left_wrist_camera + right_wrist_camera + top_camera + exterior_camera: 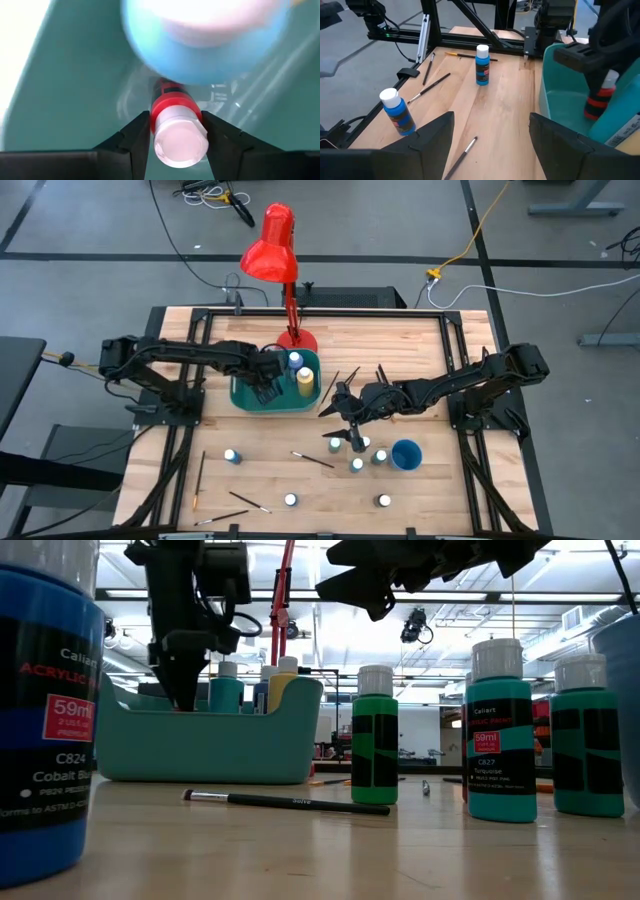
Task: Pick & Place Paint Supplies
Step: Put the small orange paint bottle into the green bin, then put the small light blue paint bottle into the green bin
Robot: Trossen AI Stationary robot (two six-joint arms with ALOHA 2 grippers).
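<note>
Only the wrist views show the left gripper (176, 137) clamping a red bottle (175, 107) inside the glossy teal bin (75, 90); the right gripper (491, 135) gapes.

Even overhead light is falling on the bench (400, 490), leaving only faint, soft shadows under the bottles. In the low view, bright ceiling strips are blowing out the background — the nearest blue bottle (40, 730) is looming large and slightly soft. The left wrist view is suffering most: a pale blue bottle (205, 40) is sitting fully out of focus, and glare is streaking across the teal bin wall (75, 100).
</note>
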